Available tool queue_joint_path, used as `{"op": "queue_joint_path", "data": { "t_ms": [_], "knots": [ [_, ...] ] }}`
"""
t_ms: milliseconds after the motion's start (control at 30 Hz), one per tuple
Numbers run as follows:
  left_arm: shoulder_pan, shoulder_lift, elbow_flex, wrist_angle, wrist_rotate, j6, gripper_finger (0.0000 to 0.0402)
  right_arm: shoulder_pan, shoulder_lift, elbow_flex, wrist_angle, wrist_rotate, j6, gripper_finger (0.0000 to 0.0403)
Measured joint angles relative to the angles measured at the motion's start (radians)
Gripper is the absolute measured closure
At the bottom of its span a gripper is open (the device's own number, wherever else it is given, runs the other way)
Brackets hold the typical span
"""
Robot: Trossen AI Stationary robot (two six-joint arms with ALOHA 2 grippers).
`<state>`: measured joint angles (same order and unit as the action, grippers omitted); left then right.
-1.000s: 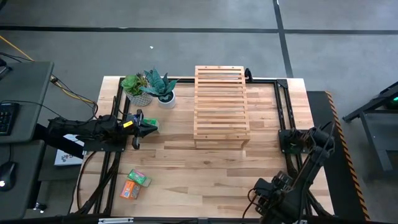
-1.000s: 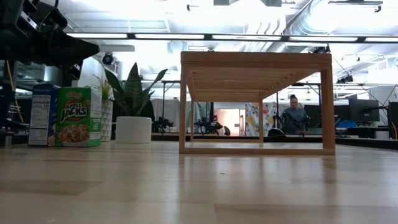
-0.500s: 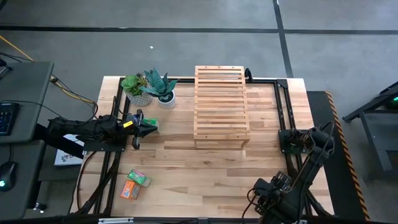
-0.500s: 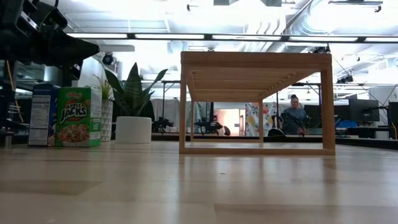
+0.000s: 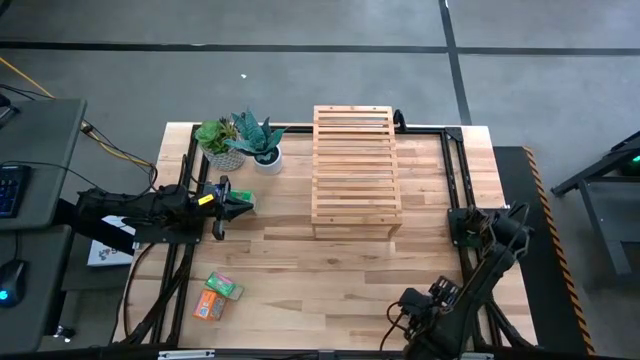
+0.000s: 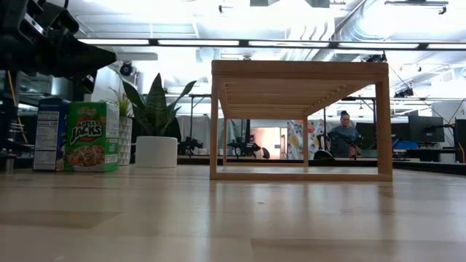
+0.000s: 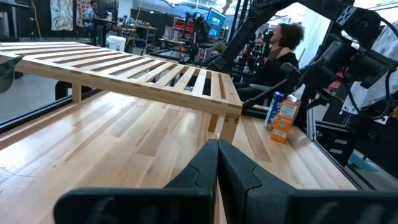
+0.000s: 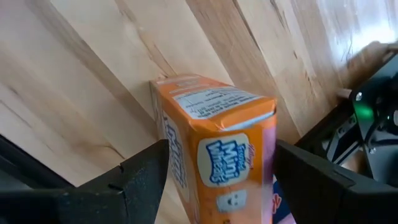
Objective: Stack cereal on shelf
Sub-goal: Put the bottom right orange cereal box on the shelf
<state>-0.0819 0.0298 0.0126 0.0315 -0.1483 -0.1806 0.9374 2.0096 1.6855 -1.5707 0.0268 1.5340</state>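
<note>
An orange cereal box (image 8: 217,143) stands upright near the table's near right corner, its base on the wood. A blue box (image 7: 272,109) stands just behind the same orange box (image 7: 285,119). My right gripper (image 8: 221,155) points down over the orange box, open, one finger on either side of its top; I see no plain touch. The right arm (image 5: 470,290) hides the box from above. My left gripper (image 5: 245,205) waits shut at the left edge, above an upright green box (image 6: 91,136) and a blue one (image 6: 47,135). The slatted wooden shelf (image 5: 355,165) stands at the far middle.
Two potted plants (image 5: 240,142) stand left of the shelf. A green box (image 5: 226,287) and an orange box (image 5: 208,305) lie flat near the front left. Bare tabletop (image 5: 330,270) lies in front of the shelf. A person (image 6: 342,138) sits in the room behind.
My right arm has sunk a little, bringing its gripper lower over the orange box near the table's near right corner. Its fingers have kept the same gap. No box has moved.
</note>
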Motion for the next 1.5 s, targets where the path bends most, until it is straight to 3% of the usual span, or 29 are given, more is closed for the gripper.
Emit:
{"op": "queue_joint_path", "data": {
  "t_ms": [567, 1100, 1333, 1500],
  "knots": [
    [0.000, 0.000, 0.000, 0.000, 0.000, 0.000, 0.0401, -0.009, 0.008, 0.000, 0.007, -0.065, -0.008, 0.0137],
    [0.000, 0.000, 0.000, 0.000, 0.000, 0.000, 0.0401, -0.014, -0.001, 0.000, 0.010, -0.064, -0.112, 0.0272],
    [0.000, 0.000, 0.000, 0.000, 0.000, 0.000, 0.0401, -0.059, -0.122, 0.001, 0.114, -0.059, -0.222, 0.0272],
    [0.000, 0.000, 0.000, 0.000, 0.000, 0.000, 0.0401, -0.135, -0.278, 0.002, 0.262, 0.111, -0.334, 0.0271]
  ]
}}
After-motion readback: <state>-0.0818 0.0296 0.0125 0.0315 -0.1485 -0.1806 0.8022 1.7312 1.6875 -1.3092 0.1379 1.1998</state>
